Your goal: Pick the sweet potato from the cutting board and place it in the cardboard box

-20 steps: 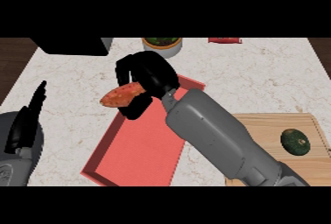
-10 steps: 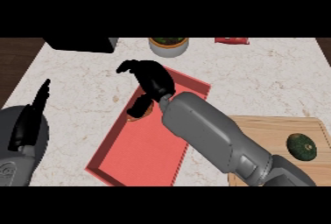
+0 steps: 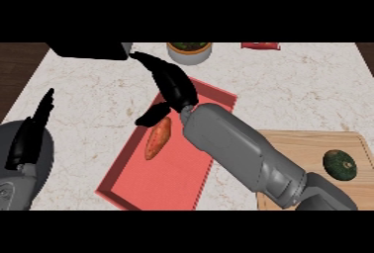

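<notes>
Elongated orange sweet potato (image 3: pixel 159 138) lying lengthwise inside the red box (image 3: pixel 139 190), near its left wall, free of the right hand (image 3: pixel 169 81) whose fingers are outstretched above; left hand (image 3: pixel 33 133) rests open at the surface's (image 3: pixel 306 94) left edge.

A pale marble counter (image 3: pixel 292 89) (veined) fills the view, with dark wood floor (image 3: pixel 15 64) beyond.

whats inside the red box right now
The sweet potato lies inside the red box, near its left wall. The rest of the visible floor is bare. The right hand and its forearm cover the box's upper right part, so that area can't be checked.
</notes>
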Controlling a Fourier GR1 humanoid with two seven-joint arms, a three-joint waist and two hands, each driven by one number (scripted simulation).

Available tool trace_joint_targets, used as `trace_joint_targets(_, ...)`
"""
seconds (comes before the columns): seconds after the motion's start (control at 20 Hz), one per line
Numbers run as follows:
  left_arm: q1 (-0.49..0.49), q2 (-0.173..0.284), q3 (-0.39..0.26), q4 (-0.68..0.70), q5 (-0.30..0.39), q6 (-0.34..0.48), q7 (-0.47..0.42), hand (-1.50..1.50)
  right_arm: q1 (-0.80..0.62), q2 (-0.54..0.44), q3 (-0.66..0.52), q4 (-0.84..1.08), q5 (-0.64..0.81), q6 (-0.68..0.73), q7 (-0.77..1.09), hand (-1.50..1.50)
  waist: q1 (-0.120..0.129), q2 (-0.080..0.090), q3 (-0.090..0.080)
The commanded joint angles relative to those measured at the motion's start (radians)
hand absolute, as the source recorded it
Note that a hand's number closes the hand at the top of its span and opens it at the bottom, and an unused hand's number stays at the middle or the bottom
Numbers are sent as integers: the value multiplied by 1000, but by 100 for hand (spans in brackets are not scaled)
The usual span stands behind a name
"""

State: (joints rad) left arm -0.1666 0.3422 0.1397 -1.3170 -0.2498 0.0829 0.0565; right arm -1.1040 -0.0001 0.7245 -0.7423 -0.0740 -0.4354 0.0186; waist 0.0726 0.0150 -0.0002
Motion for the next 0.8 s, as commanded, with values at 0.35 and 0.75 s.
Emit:
trace_joint_targets(0.35,58,5,31,-32,3,7,4,0,-4,-57,-284,62,-179,95,-262,-150,-51,-10,1)
trace_joint_targets(0.75,94,4,52,-45,8,5,-18,0,94,-307,-396,4,-216,284,-256,-150,-72,-16,0)
